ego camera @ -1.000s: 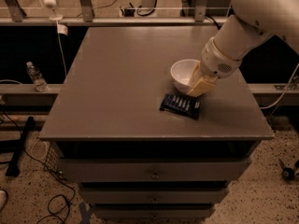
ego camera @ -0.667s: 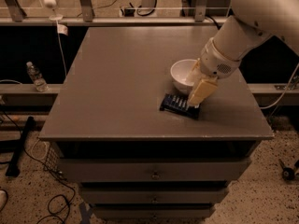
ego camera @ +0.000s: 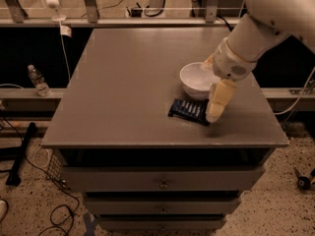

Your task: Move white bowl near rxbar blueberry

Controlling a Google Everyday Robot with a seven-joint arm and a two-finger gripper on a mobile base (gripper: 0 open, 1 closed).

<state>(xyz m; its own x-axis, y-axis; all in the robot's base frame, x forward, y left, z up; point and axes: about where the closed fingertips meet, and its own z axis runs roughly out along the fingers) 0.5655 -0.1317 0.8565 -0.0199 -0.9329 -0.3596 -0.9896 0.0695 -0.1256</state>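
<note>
The white bowl (ego camera: 197,79) stands upright on the grey table (ego camera: 128,87), right of centre. The rxbar blueberry (ego camera: 187,111), a dark navy bar, lies flat just in front of the bowl, almost touching its foot. My gripper (ego camera: 214,101) hangs from the white arm (ego camera: 266,23) at the bowl's front right. It points down, with its cream tip over the bar's right end. It is open and holds nothing. The bar's right end is partly hidden behind it.
The table's right edge and front edge lie close to the gripper. Drawers (ego camera: 162,181) sit under the tabletop. A water bottle (ego camera: 37,80) stands on a ledge to the left. Cables lie on the floor at the lower left.
My gripper has moved off the bowl's rim, forward towards the bar's right end. The bowl and the bar have stayed in place.
</note>
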